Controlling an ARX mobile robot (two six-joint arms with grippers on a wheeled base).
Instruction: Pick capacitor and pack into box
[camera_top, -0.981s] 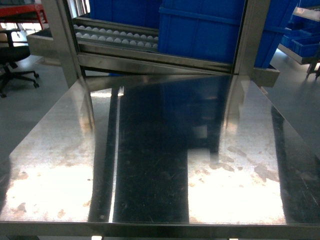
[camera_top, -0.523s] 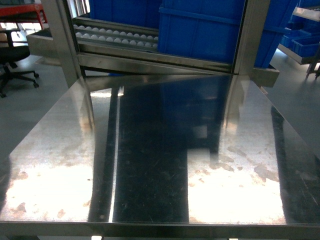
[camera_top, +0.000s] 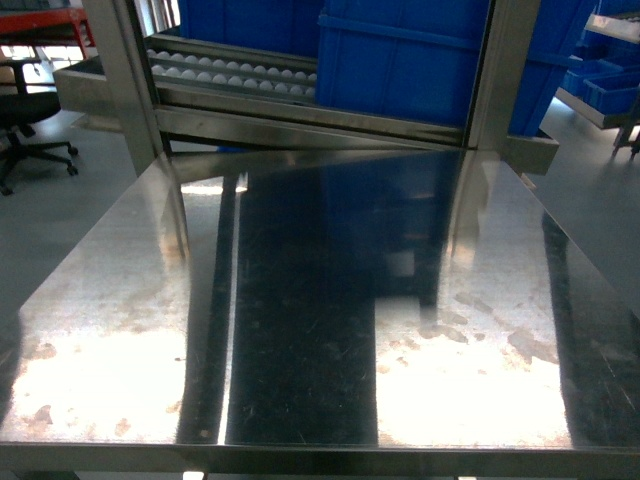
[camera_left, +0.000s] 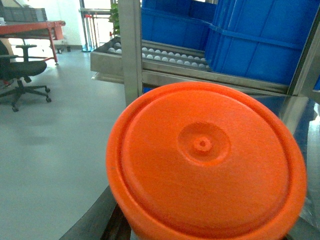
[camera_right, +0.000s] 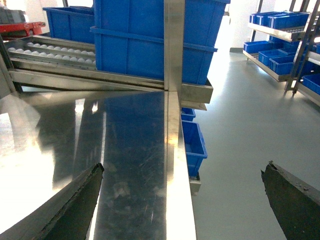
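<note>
From the head camera I see a shiny steel table with nothing on it that I can spot, big blue plastic bins on the roller rack behind, and no arms, no capacitor and no box. In my left wrist camera a round orange plastic lid fills the view and hides the left claw, but that claw is closed on something. In my right wrist camera the right claw hangs wide open and empty over the table's edge, but I think I am past the start and already hold something in the left claw.
</note>
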